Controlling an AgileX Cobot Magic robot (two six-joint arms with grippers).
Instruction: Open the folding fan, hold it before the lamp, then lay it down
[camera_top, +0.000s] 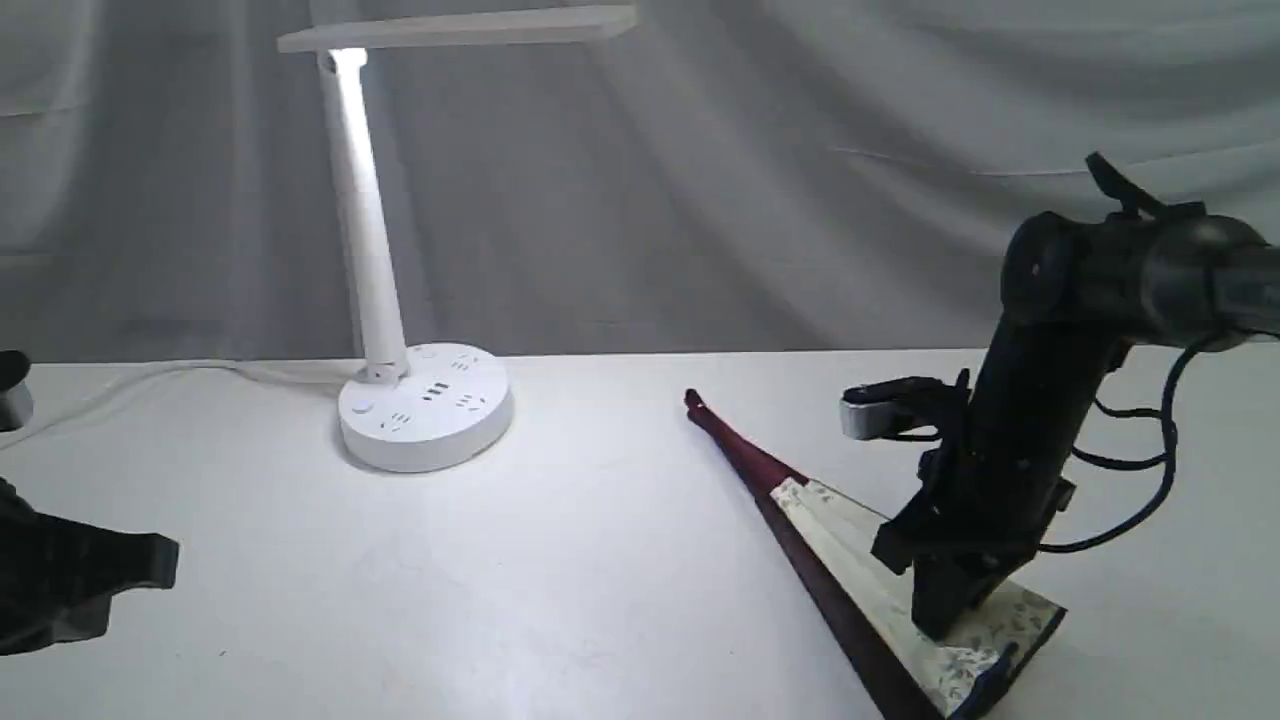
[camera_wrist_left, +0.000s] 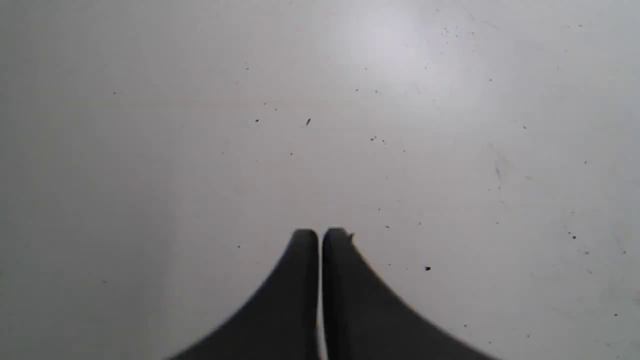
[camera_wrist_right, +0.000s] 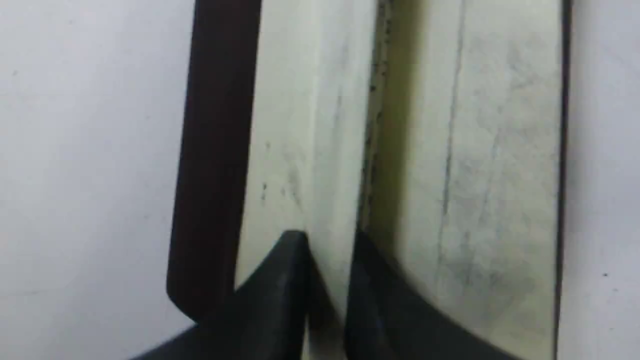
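White table (camera_top: 600, 560): right tool (camera_top: 940, 622) pinches folding fan (camera_top: 860, 560) pleat; print blurred

Can't read the blurry marks on the folding fan (camera_wrist_right: 490, 175). Can't see its whole wide end by the front edge of the desk (camera_top: 600, 560): cut off, partly behind the right arm (camera_top: 1010, 430).

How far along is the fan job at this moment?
Done: nothing complete. The folding fan lies on the table, only a narrow wedge open. In hand: the right gripper appears to pinch a pleat. Remaining: full opening, holding before the lit lamp, laying down. The left gripper is shut, empty.
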